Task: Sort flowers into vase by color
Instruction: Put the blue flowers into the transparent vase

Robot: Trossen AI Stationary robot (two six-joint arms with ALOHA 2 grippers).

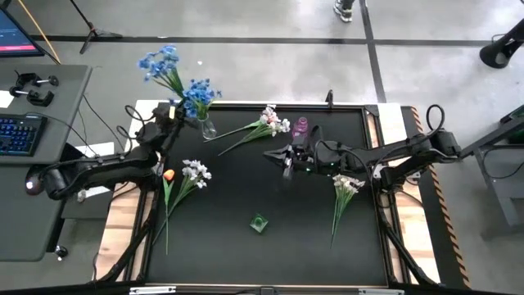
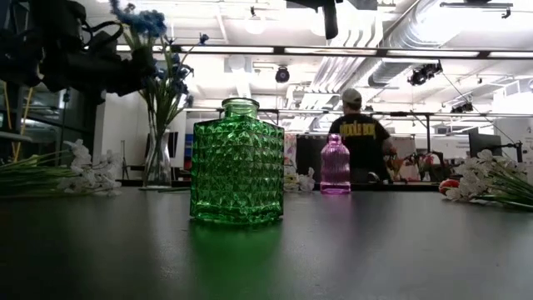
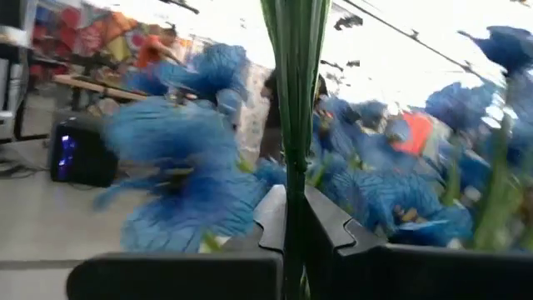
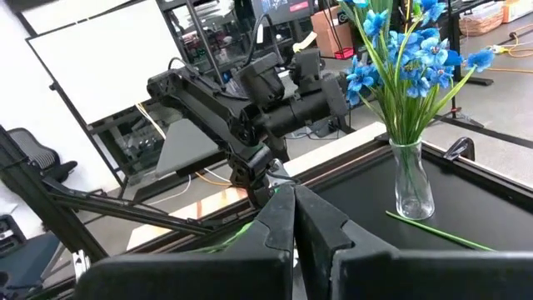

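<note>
At the worktop's far left corner, the left end effector [image 1: 173, 109] is clamped on the green stems of a blue flower bunch [image 1: 161, 64], held just above the clear glass vase [image 1: 207, 127], which already carries other blue blossoms [image 1: 199, 90]. In the left wrist view the stems [image 3: 293, 108] run straight up between the closed fingers [image 3: 271, 218], with blue petals crowding all around. The step in hand appears to be lowering this bunch into the clear vase; done well, it calls for keeping the stems near upright over the narrow mouth, descending slowly so the blossoms already seated are not dragged out, and releasing only once the stem ends are inside the neck. The tall, slender vase would likely tip under a sideways push.

The right end effector [image 1: 286, 168], fingers together and holding nothing visible, waits near mid-worktop beside the purple vase [image 1: 301, 126]. Pale pink-and-white flowers [image 1: 270, 120] lie just left of that vase; a white bunch [image 1: 195, 172] with an orange tulip [image 1: 169, 174] lies on the left side, and another white bunch [image 1: 346, 185] on the right. A green vase [image 1: 259, 223] stands alone near the front. None of these obstructs the left arm's descent. A person [image 2: 359, 137] stands in the room beyond.
</note>
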